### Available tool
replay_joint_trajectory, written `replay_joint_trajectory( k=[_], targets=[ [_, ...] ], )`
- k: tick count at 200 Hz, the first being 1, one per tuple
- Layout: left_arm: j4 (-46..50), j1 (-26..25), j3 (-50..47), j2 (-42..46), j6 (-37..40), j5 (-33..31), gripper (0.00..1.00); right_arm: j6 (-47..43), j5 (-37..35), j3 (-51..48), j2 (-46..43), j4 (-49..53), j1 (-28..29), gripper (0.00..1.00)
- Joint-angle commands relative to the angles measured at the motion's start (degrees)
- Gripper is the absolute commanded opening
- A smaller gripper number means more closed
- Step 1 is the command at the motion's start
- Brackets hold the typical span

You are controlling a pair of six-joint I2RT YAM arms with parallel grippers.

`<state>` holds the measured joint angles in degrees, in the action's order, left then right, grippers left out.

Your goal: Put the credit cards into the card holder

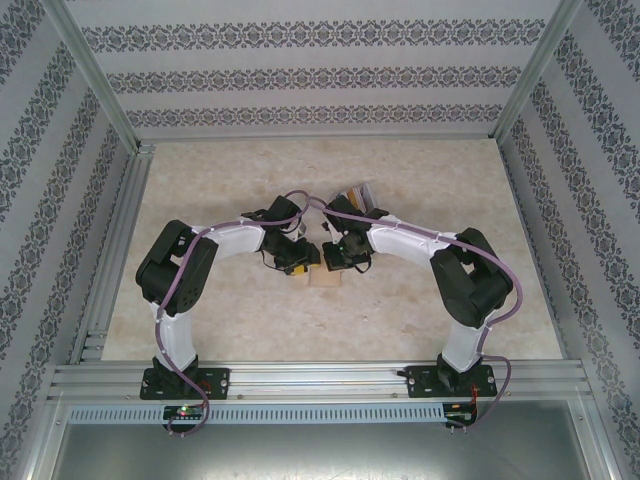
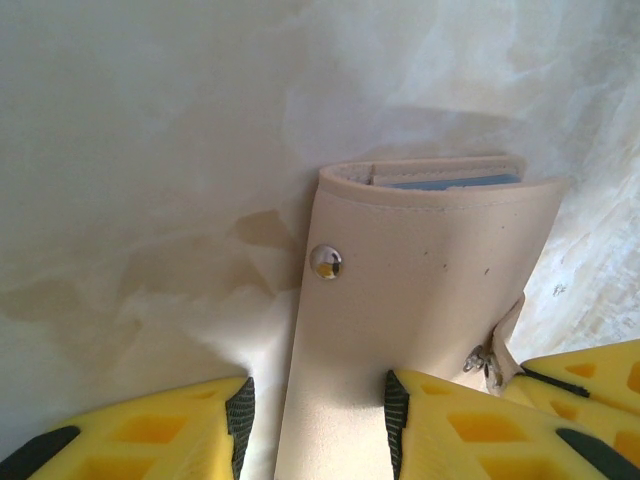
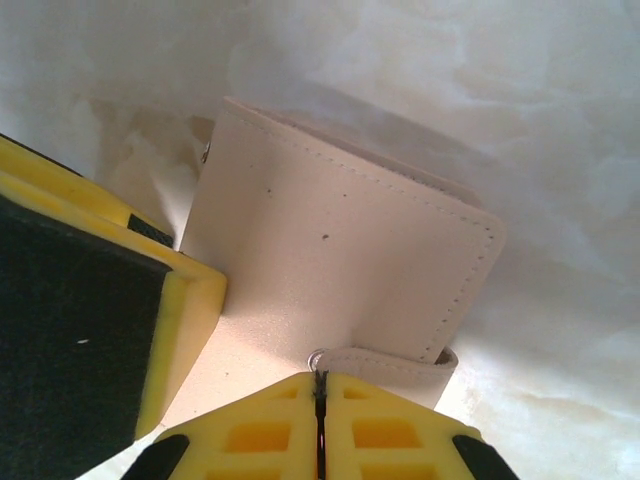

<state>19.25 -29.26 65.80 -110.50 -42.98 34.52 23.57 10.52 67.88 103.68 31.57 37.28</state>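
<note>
Pressed together, my right jaws pinch the snap tab of the card holder. My left jaws stand part way spread and straddle its long tan flap. One pad lies against the flap's edge, while a bright gap shows beside the other, so they do not clamp it. I count one card holder, one snap tab and one metal stud on the flap's outer face. The credit cards lie on the bench as a small fanned cluster of orange and grey. They sit just beyond my right arm and farther away than the holder, and they are too small in the top view for me to count. The holder itself lies on the bench at the middle, between my two wrists and on their near side. In the left wrist view its mouth gapes at the end away from my left jaws. A blue-grey strip shows inside that mouth, and I cannot tell whether it is lining or a card. The holder's long axis runs from my left jaws along the flap to that folded end. Its stitched outer panel faces up, and the tab wraps round one edge.
</note>
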Motion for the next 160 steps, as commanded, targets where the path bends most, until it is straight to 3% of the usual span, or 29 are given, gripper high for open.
replay_joint_trajectory(
  k=[1,160],
  targets=[
    [-11.16,-2.47,-1.51,-4.68,0.01,-1.3,0.43,-0.8,-2.26,1.47,0.81,1.63,-0.21,0.11],
    [-10.44,-2.47,-1.49,-4.46,0.4,-1.6,0.43,-0.26,-2.1,2.11,2.72,0.85,-1.45,0.11]
  ],
)
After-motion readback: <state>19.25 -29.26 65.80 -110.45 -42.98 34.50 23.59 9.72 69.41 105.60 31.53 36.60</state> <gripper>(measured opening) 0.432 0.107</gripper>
